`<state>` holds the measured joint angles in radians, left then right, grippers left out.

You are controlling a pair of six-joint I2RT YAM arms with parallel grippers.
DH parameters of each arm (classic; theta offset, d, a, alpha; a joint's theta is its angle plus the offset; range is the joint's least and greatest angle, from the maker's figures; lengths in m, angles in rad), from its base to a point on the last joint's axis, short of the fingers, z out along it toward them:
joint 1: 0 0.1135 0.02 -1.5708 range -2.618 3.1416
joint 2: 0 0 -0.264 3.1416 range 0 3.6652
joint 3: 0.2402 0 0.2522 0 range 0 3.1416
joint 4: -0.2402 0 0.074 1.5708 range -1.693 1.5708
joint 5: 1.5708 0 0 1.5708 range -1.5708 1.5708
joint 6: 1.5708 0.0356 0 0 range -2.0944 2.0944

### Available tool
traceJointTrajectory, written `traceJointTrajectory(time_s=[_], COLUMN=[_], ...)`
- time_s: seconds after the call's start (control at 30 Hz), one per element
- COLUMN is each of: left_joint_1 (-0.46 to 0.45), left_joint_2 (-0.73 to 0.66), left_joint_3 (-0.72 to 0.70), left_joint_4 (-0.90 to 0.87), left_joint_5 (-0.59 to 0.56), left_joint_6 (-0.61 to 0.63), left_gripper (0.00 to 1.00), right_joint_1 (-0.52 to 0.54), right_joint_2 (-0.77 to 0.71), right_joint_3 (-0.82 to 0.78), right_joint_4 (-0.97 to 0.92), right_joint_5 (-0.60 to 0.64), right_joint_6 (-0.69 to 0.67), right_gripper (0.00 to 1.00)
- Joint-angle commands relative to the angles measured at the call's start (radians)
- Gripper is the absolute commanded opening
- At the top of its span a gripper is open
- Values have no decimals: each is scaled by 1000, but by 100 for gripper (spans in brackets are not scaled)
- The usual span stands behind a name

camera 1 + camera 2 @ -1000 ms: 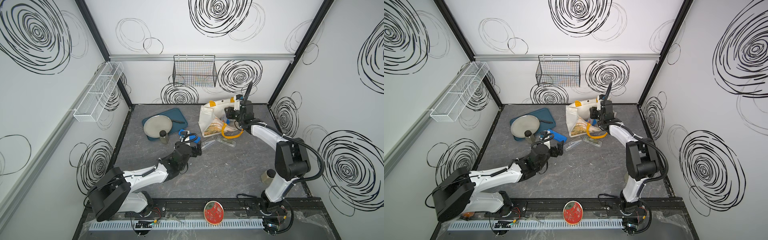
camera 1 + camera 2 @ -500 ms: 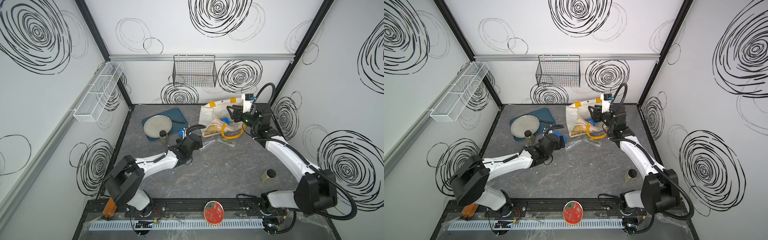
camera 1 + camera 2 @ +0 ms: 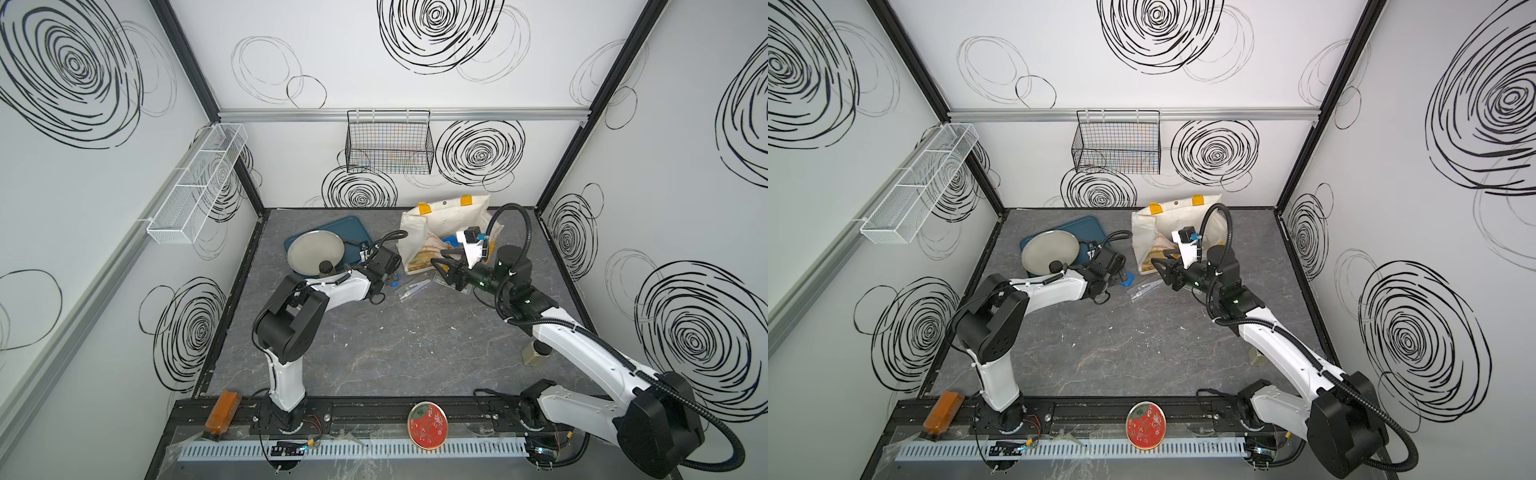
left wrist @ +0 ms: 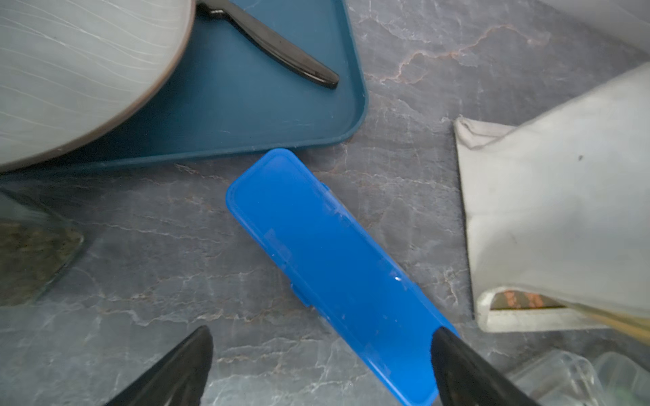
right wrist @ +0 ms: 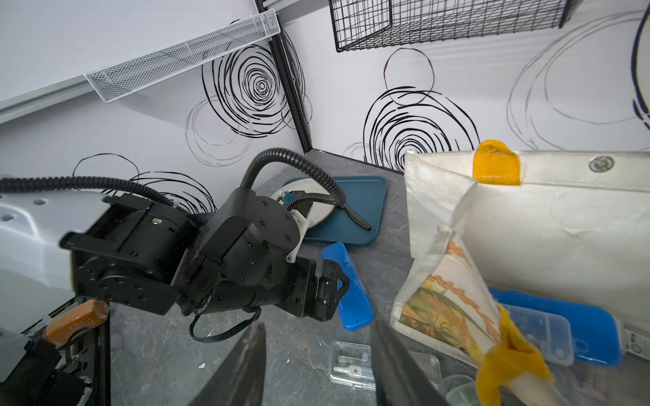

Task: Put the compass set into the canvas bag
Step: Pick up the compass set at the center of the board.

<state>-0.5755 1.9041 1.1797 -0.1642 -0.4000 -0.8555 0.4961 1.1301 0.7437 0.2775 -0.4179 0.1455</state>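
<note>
Two white-and-black robot arms reach over a grey marbled table (image 3: 415, 353) toward a cream canvas bag with yellow handles (image 3: 446, 216).
The bag sits at the back, mouth gaping toward the right gripper (image 5: 318, 323), whose jaws stand apart, empty. The left gripper (image 4: 322, 332) hangs spread wide over one end of a long blue plastic case (image 4: 316, 246), probably the compass set, flat on the table between a teal tray (image 4: 246, 116) and the bag.

A grey plate (image 3: 316, 251) lay partly on a teal tray (image 3: 332, 222) at the back of the worktop (image 3: 395, 353), a black utensil (image 4: 274, 45) beside it on the tray; a black wire basket (image 3: 388, 143) hung on the rear wall
</note>
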Motion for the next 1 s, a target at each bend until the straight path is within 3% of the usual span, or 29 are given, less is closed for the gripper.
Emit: traceJointTrajectory(time_s=[0.0, 0.4, 0.6, 0.97], left_joint_1=[14, 28, 22, -11], left_joint_2=[60, 232, 199, 13], left_joint_3=[75, 255, 177, -15], left_joint_4=[-46, -200, -205, -174], left_joint_5=[35, -8, 12, 0], left_joint_6=[-63, -52, 11, 65], left_gripper=[99, 99, 98, 97], right_joint_1=[10, 20, 21, 22], right_joint_2=[-19, -63, -94, -86], right_joint_3=[-24, -83, -107, -95], right_joint_4=[69, 137, 153, 130], right_joint_5=[6, 41, 63, 46], right_joint_6=[21, 20, 17, 13], right_gripper=[51, 51, 51, 51])
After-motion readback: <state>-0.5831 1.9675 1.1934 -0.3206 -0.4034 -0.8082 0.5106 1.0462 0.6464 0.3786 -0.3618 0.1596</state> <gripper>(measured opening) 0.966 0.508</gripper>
